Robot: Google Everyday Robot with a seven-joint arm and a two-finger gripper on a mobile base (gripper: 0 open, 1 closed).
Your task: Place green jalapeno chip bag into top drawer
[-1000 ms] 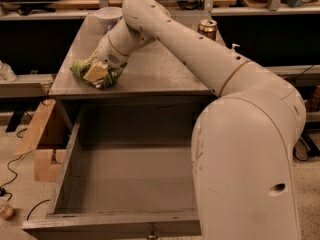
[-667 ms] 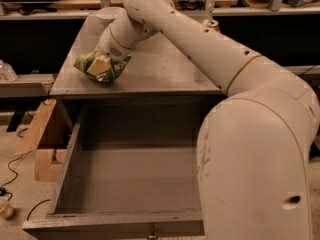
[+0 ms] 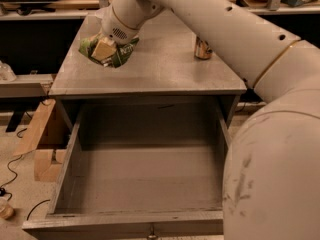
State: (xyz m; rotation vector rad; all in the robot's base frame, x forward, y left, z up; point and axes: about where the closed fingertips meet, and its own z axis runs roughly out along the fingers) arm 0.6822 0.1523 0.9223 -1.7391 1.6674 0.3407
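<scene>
Gripper: one gripper (image 3: 106,48), in the upper left of the frame, over the left part of the table; it was clamped onto the bag, its fingers mostly hidden in the foil.
Arm: one pale arm (image 3: 215,19), running from the bulky shoulder at the lower right up across the top of the frame and bending down to the gripper.
Bag: one crumpled green bag (image 3: 120,56) with pale patches, held at the gripper's tip above the table's left side; whether it touched the tabletop could not be told.
Drawer: one drawer (image 3: 125,218), pulled open in the lower half of the frame, its grey floor flat between low sides; the bag was well apart from it, up and to the left.
Knob: one small knob (image 3: 151,231), at the middle of the drawer front, on the bottom edge of the frame.
Table: one grey table (image 3: 165,74), in the centre, just above the drawer.
Can: one can (image 3: 202,49), upright on the table, right of centre, partly behind the arm.
Box: one tan box (image 3: 42,134), on the floor at the left, beside the drawer.
Cables: two dark cables (image 3: 10,169), on the floor at the lower left.
</scene>
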